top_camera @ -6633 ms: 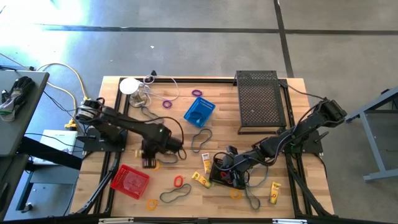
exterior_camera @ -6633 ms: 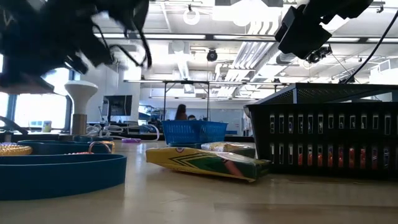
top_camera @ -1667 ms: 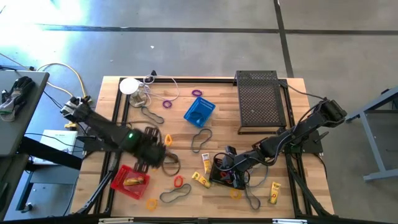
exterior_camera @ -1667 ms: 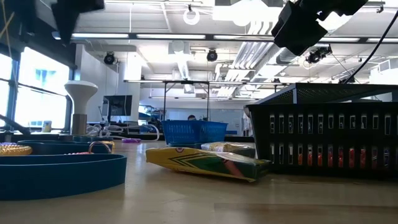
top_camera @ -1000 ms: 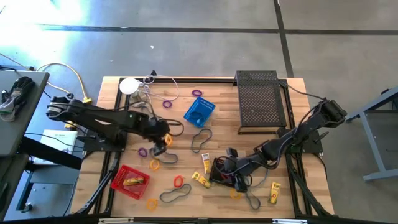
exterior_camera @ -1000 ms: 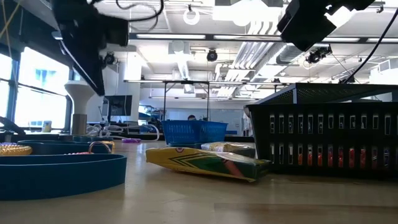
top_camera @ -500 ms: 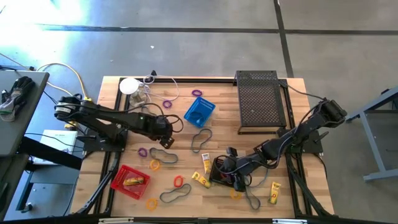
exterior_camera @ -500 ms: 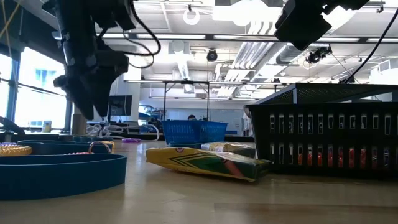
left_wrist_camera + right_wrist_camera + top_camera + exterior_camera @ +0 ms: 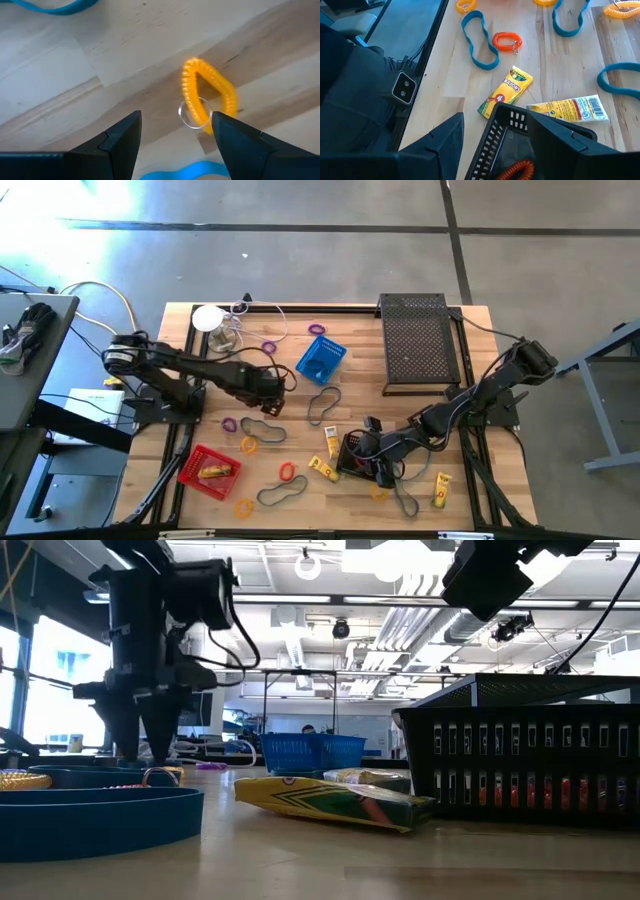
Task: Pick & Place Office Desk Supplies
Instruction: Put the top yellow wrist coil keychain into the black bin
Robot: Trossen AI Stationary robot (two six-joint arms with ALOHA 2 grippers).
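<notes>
An orange coil ring (image 9: pixel 210 95) with a small metal key ring (image 9: pixel 194 113) lies flat on the wooden table. My left gripper (image 9: pixel 176 119) hangs open just above it, fingers pointing down, the key ring between the tips (image 9: pixel 140 752). In the high view this gripper (image 9: pixel 268 400) stands left of centre. My right gripper (image 9: pixel 495 116) is open over a corner of the small black mesh basket (image 9: pixel 506 131), which stands on the table (image 9: pixel 365 460) with a red-orange coil (image 9: pixel 517 171) inside. I see no finger touching the basket.
A red basket (image 9: pixel 208 472) holds a yellow item; a blue basket (image 9: pixel 320 360) and the large black tray (image 9: pixel 418 345) stand farther back. Grey band loops (image 9: pixel 322 405), purple rings (image 9: pixel 270 345), a red ring (image 9: pixel 287 471) and yellow crayon packs (image 9: pixel 506 90) lie scattered.
My left gripper has come down toward the orange coil ring and rolled about its own axis, so its two fingers now stand side by side in the low view. It has opened wider. The right arm has kept still.
</notes>
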